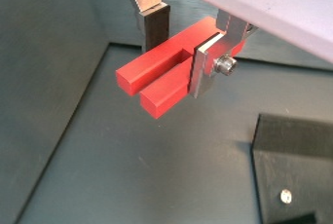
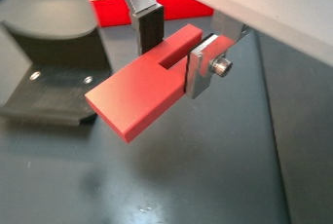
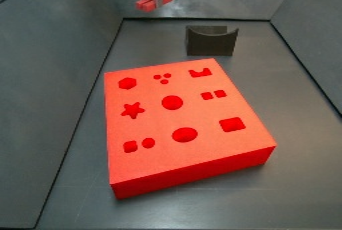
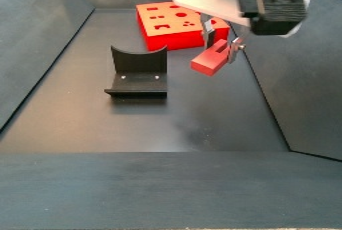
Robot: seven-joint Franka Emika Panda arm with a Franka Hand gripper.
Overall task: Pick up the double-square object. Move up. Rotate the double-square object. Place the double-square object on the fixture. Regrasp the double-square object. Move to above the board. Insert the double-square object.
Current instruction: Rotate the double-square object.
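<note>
1. Where the fixture (image 4: 135,72) stands on the dark floor in a side view, we find it left of the gripper and apart from it.
2. We see the gripper (image 4: 214,52) raised above the floor, its fingers (image 2: 148,28) clamped on the double-square object (image 2: 146,93), which hangs clear of every surface.
3. We note the board (image 4: 167,20) lying behind, near the far wall.
</note>
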